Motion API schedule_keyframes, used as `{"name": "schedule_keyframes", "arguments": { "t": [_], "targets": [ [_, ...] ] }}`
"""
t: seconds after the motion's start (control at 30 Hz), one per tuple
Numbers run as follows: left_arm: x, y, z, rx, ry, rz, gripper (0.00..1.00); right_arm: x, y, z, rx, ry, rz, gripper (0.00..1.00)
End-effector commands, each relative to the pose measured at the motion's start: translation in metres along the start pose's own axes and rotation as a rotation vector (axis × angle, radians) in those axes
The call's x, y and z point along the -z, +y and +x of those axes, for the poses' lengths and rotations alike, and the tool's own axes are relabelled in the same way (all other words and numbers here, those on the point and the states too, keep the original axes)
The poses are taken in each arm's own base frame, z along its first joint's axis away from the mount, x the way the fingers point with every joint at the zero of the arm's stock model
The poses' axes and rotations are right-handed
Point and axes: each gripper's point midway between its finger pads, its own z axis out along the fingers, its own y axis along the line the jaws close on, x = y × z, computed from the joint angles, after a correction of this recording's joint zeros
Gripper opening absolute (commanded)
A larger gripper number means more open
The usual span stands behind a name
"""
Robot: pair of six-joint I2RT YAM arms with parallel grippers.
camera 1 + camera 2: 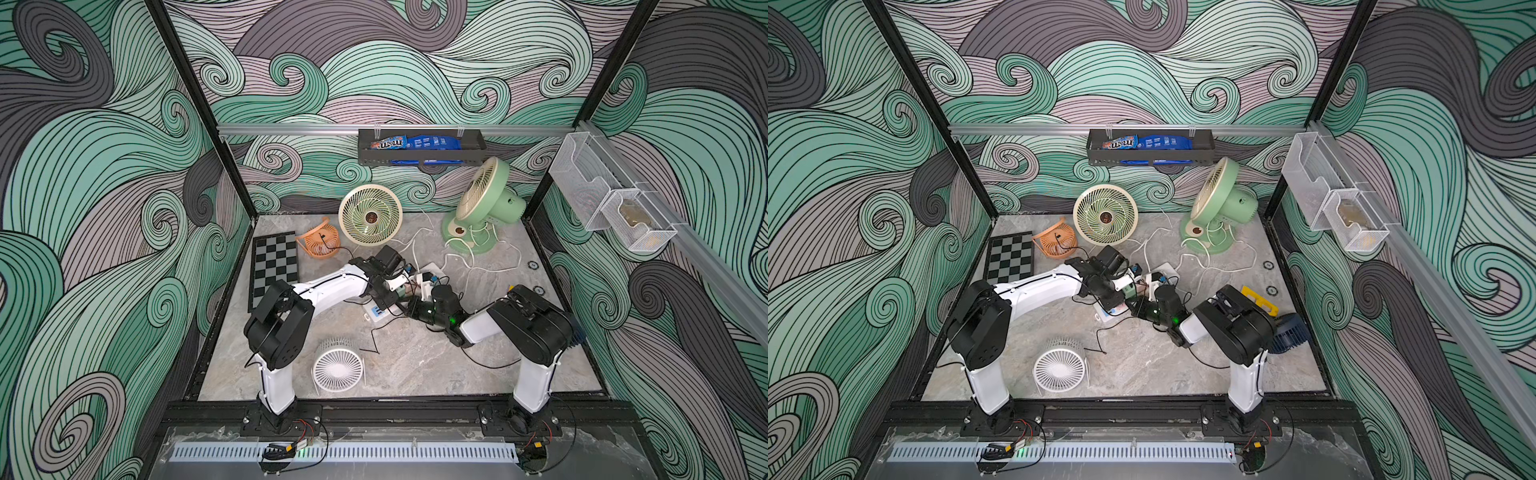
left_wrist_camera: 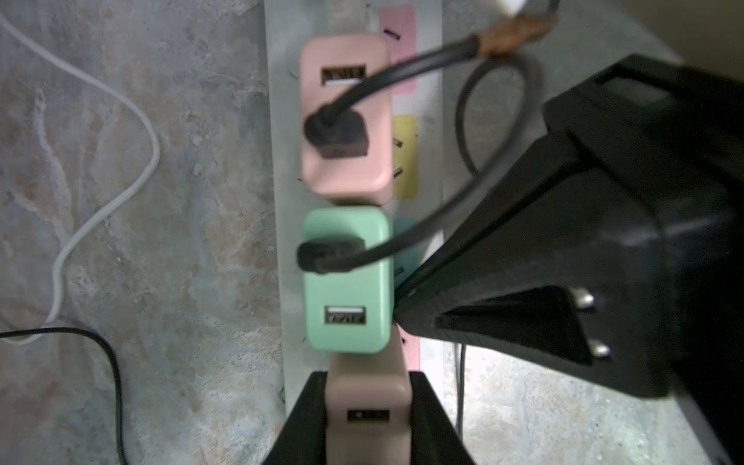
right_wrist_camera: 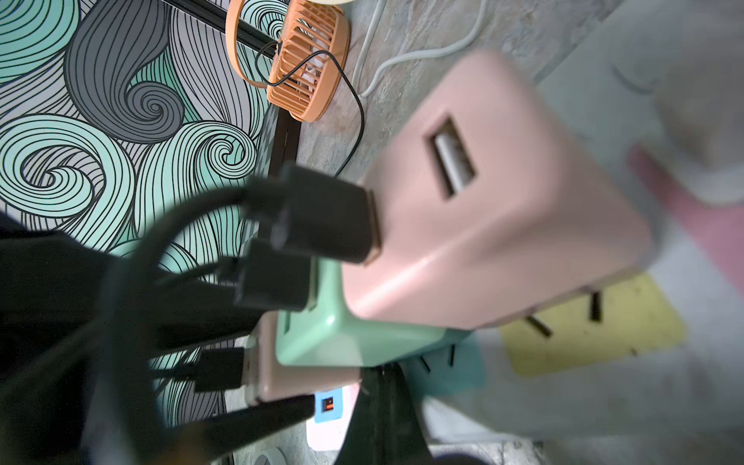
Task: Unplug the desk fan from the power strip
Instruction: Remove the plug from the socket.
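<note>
In the left wrist view, a white cord [image 2: 95,217] snakes down the left of the frame; at centre the power strip [image 2: 282,120] runs top to bottom, carrying a pink adapter [image 2: 346,173] above a green adapter [image 2: 348,290], each with a black cable [image 2: 402,68] plugged in. At bottom centre the left gripper [image 2: 368,376] is clenched on a third, beige-pink adapter [image 2: 368,435]. From the right edge the right gripper [image 2: 402,314] reaches in, jaws pressed together, its tip just beside the green adapter.

Both top views were bright, lit evenly from above and sharp; soft shadows on tabletop [image 1: 415,365], walls bowed at frame edges. Left wrist view was dim, power strip [image 2: 277,181] soft. Right wrist view: pink charger [image 3: 495,225] and black plugs [image 3: 322,217] were blurred, orange fan [image 3: 306,60] sharp.
</note>
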Motion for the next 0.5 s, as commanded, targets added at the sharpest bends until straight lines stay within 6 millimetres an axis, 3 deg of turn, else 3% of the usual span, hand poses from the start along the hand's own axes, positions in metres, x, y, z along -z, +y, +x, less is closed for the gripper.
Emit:
{"name": "schedule_keyframes", "arguments": {
  "t": [0.0, 0.27, 0.47],
  "targets": [
    [0.0016, -0.0014, 0.0130, 0.063, 0.057, 0.081, 0.00, -0.0011, -0.0343, 0.0181, -0.039, 0.052, 0.115, 0.00],
    [0.0068, 0.0014, 0.0094, -0.102, 0.037, -0.103, 0.00, -0.0029, -0.0336, 0.0180, -0.035, 0.054, 0.115, 0.00],
    [0.0042, -0.0063, 0.0131, -0.009, 0.049, 0.014, 0.00, -0.0051, -0.0333, 0.0183, -0.032, 0.060, 0.116, 0.00]
  ]
}}
